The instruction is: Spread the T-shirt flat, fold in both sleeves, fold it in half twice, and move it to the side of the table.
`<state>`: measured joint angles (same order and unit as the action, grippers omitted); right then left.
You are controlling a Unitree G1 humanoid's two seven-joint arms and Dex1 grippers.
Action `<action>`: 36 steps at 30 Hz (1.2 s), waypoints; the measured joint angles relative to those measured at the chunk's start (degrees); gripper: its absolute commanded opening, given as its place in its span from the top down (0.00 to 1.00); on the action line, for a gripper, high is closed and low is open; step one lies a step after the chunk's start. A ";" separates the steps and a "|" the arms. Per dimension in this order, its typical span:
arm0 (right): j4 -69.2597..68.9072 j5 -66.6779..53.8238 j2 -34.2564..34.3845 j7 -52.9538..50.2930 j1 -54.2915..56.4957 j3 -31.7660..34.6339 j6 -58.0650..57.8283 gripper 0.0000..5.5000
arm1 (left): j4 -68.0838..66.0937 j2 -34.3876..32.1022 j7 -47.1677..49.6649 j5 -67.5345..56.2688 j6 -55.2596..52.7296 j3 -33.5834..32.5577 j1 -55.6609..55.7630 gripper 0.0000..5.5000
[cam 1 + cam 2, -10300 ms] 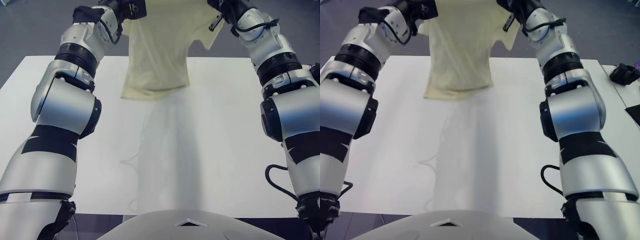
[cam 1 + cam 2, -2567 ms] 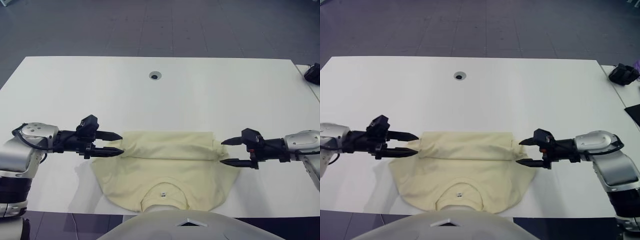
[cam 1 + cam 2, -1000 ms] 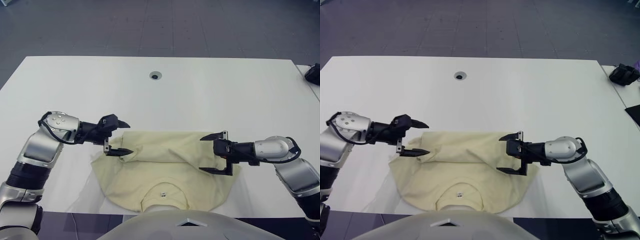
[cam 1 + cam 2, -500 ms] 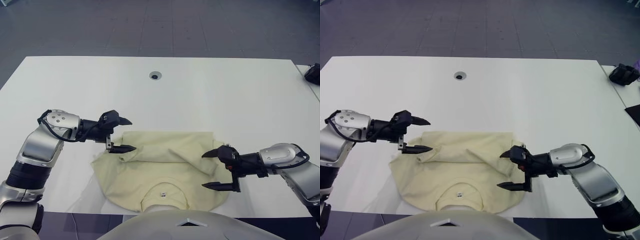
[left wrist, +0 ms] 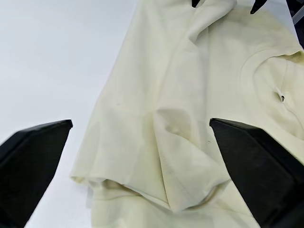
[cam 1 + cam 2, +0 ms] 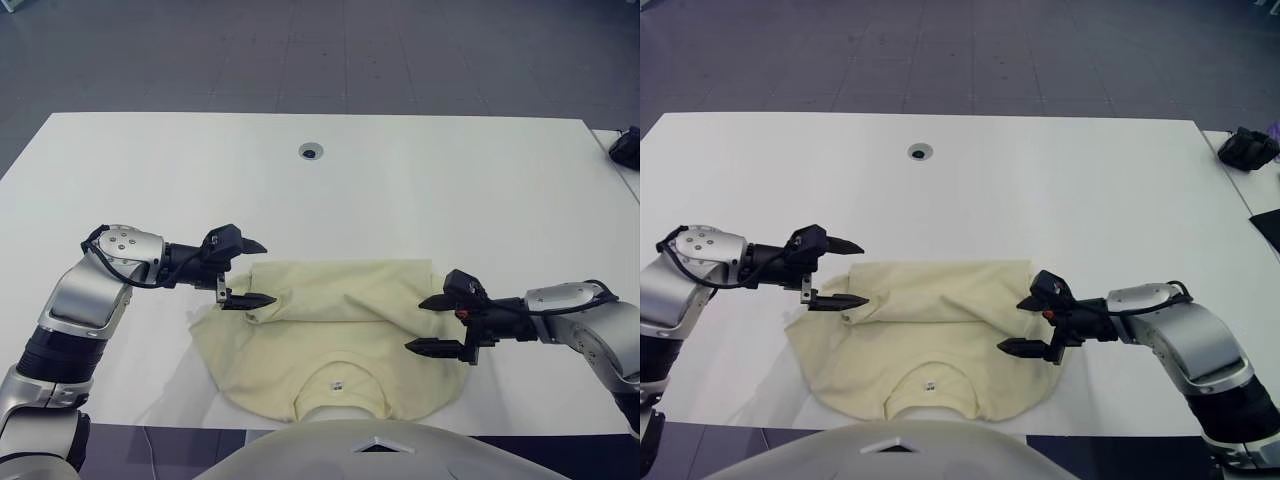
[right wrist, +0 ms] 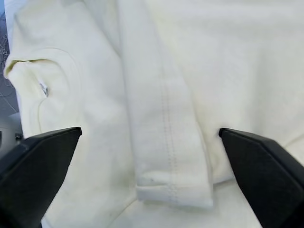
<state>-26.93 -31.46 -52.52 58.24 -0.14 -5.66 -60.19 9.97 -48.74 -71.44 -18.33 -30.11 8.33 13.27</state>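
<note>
- Left eye view: a pale yellow T-shirt is seen lying at the near edge of a smooth white table, right in front of the robot and between the two arms.
- The fabric looks soft and matte, with loose wrinkles all over. It's not spread flat: the far part is doubled back toward the robot into a thick, rumpled band running across from side to side.
- The round collar is turned toward the robot, and a tiny tag can be made out inside it. The outline nearest the robot is rounded and uneven.
- The left gripper is held at the shirt's left end with its two black pointed fingers spread apart. The lower one sits right at the folded edge, though actual contact can't be confirmed.
- The right gripper is held over the shirt's right end, fingers spread too, nothing pinched.
- In the left wrist view, a bunched, rolled-over corner of cloth is framed between the two dark fingers.
- In the right wrist view, a flat hemmed strip with a double row of stitching is shown between the fingers.
- A small round hole is set into the table's far side, and a dark object is parked off the right edge.
</note>
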 measured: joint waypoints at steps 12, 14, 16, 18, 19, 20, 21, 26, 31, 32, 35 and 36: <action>-0.15 -4.45 -0.63 -0.67 0.35 0.68 -3.52 0.48 | 0.00 0.00 0.74 0.00 -0.01 0.00 -0.18 0.02; -0.14 -4.67 -0.63 -0.81 0.38 0.68 -3.56 0.53 | 0.00 0.00 0.75 -0.01 -0.01 0.00 -0.18 0.02; -0.14 -5.04 -0.63 -1.06 0.44 0.68 -3.66 0.58 | 0.00 0.00 0.75 0.00 -0.01 0.00 -0.20 0.02; -0.14 -5.26 -0.63 -1.29 0.72 0.70 -4.08 0.64 | -0.01 0.00 0.72 0.00 0.00 0.00 -0.20 0.02; -0.14 -5.60 -0.63 -1.40 0.90 0.76 -4.11 0.67 | -0.02 0.00 0.69 0.00 0.00 0.00 -0.20 0.02; -0.14 -5.90 -0.63 -1.47 1.05 0.89 -4.11 0.69 | -0.03 0.00 0.65 0.00 0.01 0.01 -0.20 0.02; -0.14 -6.00 -0.66 -1.59 1.16 1.12 -4.11 0.73 | -0.04 0.00 0.63 0.00 0.01 0.01 -0.20 0.02; -1.04 -6.34 -1.34 -1.71 1.34 1.44 -4.06 0.88 | -0.04 0.00 0.64 0.01 0.02 0.01 -0.20 0.02; -4.25 -6.30 -2.83 -1.39 0.38 0.93 -2.40 1.00 | -0.04 0.00 0.73 0.01 0.03 0.00 -0.21 0.02; -4.74 -6.14 -3.21 -1.34 0.01 0.47 -1.96 1.00 | -0.05 0.00 0.74 0.01 0.03 0.00 -0.21 0.02; -6.12 -4.38 -4.56 -1.38 -1.42 -1.18 0.22 1.00 | -0.05 0.00 0.81 0.00 0.01 -0.01 -0.21 0.02; -6.44 -3.73 -4.93 -1.45 -1.76 -1.56 0.79 1.00 | -0.06 0.00 0.85 0.00 0.00 -0.02 -0.20 0.02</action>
<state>-33.37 -35.19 -57.44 56.79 -1.90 -7.22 -59.40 9.91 -48.74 -70.59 -18.33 -30.11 8.31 13.06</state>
